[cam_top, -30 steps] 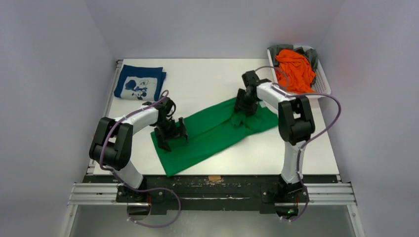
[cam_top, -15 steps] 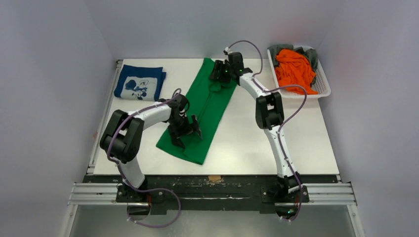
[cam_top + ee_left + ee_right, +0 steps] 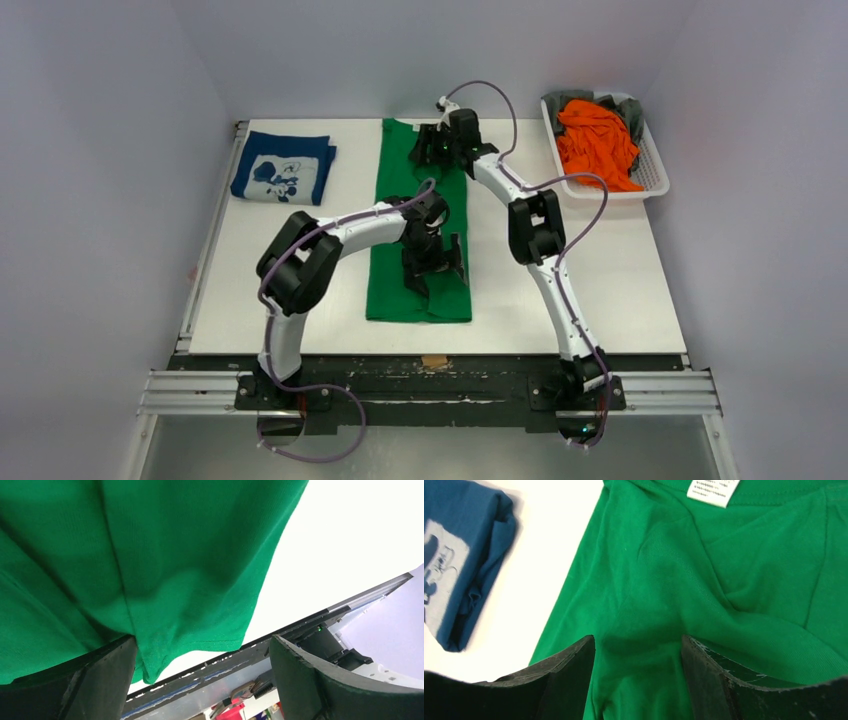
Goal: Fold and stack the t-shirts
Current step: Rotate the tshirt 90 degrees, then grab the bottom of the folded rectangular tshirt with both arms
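**Ops:** Status on the green one?

**Me:** The green t-shirt (image 3: pixel 420 295) lies as a long narrow strip down the middle of the worktop (image 3: pixel 600 280). Collar end is at the far edge, hem just short of the near edge. It looks folded lengthwise and fairly flat, with some creases below the neck label (image 3: pixel 713 490).

**Ops:** Fingers?

**Me:** The left gripper (image 3: pixel 433 262) is spread wide and holds nothing, low over the near half of the strip. In its wrist view the cloth runs right up against one finger (image 3: pixel 75 680), close to the hem. The right gripper (image 3: pixel 440 150) is at the collar end, fingers apart with green cloth between them. I can't tell if I'm pinching that cloth or just straddling it.

**Ops:** Next?

**Me:** My read: the crosswise fold, one end onto the other.
- Take a definite pinch through all layers at the collar.
- Pin mid-strip with the left fingers as the fold line.
- Lift low and carry the collar end straight toward the near edge, long sides aligned.
- Let go only once the edges match.

**Ops:** Risks?

**Me:** It's soft cloth. If I catch only the top layer, the lengthwise fold opens, and any dragging skews the strip.

**Ops:** Then?

**Me:** Stack it on the navy t-shirt (image 3: pixel 283 167), folded at the far left corner. The orange t-shirt (image 3: pixel 595 140) and grey t-shirt (image 3: pixel 628 108) sit in the basket (image 3: pixel 655 170) at the far right corner.
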Robot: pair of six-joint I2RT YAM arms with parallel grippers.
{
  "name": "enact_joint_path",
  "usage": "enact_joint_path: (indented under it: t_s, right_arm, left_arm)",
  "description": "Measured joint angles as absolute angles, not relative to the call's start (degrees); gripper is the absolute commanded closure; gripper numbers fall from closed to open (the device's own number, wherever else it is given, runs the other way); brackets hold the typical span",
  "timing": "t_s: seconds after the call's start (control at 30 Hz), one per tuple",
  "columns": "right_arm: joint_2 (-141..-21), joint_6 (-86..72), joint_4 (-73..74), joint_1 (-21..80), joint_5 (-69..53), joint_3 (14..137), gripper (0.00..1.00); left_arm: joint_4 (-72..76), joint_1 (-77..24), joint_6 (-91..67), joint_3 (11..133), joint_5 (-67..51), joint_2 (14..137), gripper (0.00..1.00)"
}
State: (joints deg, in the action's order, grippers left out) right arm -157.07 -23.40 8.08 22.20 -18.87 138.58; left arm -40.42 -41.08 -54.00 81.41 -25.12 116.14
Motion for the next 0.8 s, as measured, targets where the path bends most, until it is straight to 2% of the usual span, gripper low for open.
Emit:
enact_joint_path:
  t_s: [0.23,0.4,0.5,0.63,0.73,0.8]
  right_arm:
    - [-147.57,-18.81,15.68,22.17,-14.06,133.75,0.37]
    - [-132.31,-18.13,16.84,22.15,-12.29,124.95,0.37]
    - [-119.74,-18.02,17.12,22.15,-11.27,115.11,0.37]
    - [-104.86,-18.94,18.15,22.17,-10.85,99.31,0.39]
    - [-96.51,-21.23,20.53,22.39,-11.31,86.35,0.41]
    - [-93.67,-22.55,21.80,22.96,-11.75,78.61,0.41]
  left_arm:
    - [-44.95,-40.66,-49.78,81.84,-20.45,112.44,0.00]
    - [-48.69,-39.86,-45.82,80.66,-14.61,99.90,0.00]
    - [-49.25,-37.58,-44.60,76.66,-11.68,89.71,0.00]
    - [-47.99,-29.95,-43.81,65.63,-10.46,79.02,0.07]
    - [-48.51,-25.06,-43.77,57.52,-9.76,77.52,0.13]
    - [-48.42,-24.47,-43.68,54.11,-10.07,78.32,0.23]
